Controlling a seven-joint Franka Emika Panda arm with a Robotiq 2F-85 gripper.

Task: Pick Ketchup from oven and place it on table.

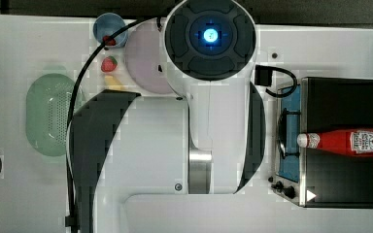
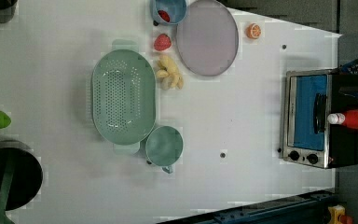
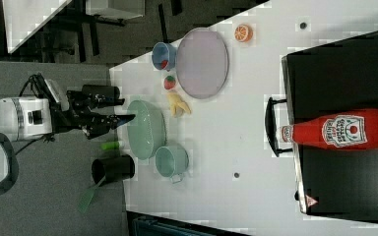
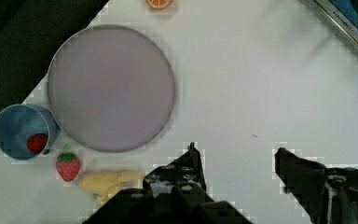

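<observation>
Lying on its side atop the oven (image 1: 342, 116), the Ketchup (image 1: 342, 142) ran its long axis from three to nine o'clock in the top view, white cap toward nine. The gripper (image 4: 235, 156) hung parted and empty above the table (image 4: 242, 84).

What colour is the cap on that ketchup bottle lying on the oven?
White; the ketchup bottle itself is red. It shows best in the right view, atop the black oven.

The Ketchup (image 3: 342, 130) bottle, lying on top of the oven (image 3: 344, 73), carries a white-and-red label whose print is too small to read; a small warning triangle marks the oven's corner
</observation>
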